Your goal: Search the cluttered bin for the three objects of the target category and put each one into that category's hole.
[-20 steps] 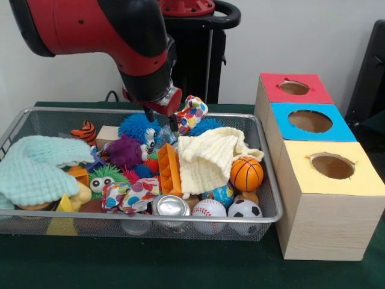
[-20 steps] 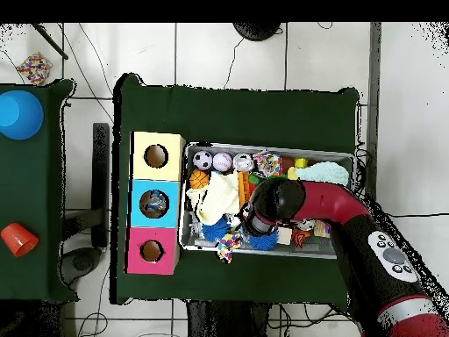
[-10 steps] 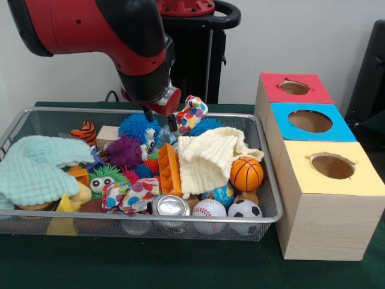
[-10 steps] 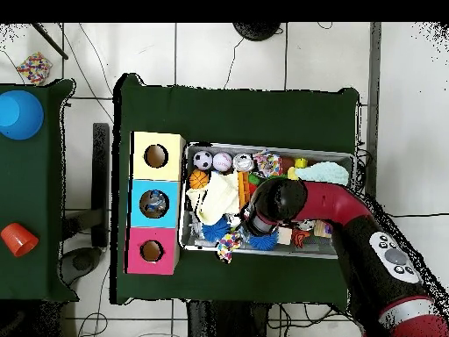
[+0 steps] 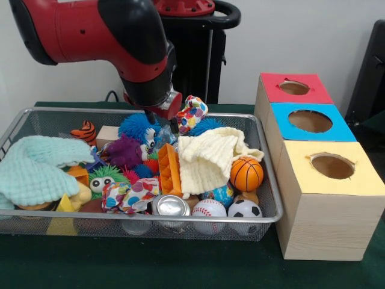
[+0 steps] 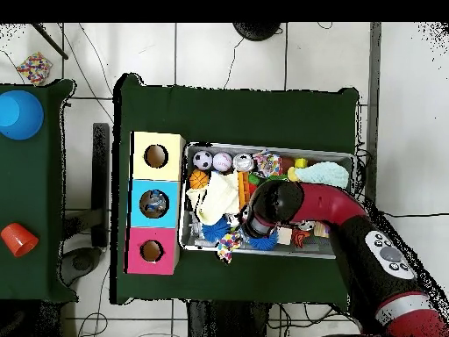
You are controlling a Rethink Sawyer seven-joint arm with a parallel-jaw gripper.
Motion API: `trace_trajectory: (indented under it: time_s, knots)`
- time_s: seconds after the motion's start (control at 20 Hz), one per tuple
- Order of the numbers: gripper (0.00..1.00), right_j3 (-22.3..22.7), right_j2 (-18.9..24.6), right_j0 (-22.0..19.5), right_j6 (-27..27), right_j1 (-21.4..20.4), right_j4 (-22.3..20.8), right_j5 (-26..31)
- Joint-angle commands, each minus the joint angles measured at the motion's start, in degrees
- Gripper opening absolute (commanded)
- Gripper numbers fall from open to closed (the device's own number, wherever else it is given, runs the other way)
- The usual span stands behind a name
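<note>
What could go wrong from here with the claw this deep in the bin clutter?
The claw sits at the polka-dot cloth, which lies over the wire bin's far rim: a pull could drag it outside. The cream cloth beside it may snag too. The claw is open.

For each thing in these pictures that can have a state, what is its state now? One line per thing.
pincer: low over the bin's far side; open.
wire bin: full, cluttered.
red box: hole unblocked.
blue box: hole unblocked; something lies inside in the overhead view.
yellow box: hole unblocked.
cream cloth: crumpled, draped over toys.
mint cloth: crumpled, heaped.
can: standing upright.
</note>
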Motion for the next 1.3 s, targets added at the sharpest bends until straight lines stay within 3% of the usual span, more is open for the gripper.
trace_trajectory:
  time_s: [0.05,0.25,1.0,1.3]
  knots:
    - [1.0,0.1,-0.38,0.48,-6.32,2.65,-3.52,-3.39]
    - [1.0,2.36,-1.19,0.83,-4.01,2.22,-5.25,-8.14]
    - [1.0,-0.43,-1.5,1.07,-5.47,4.62,-6.09,-6.97]
    - [1.0,-0.08,-0.38,-0.16,-5.87,6.08,-3.68,-5.49]
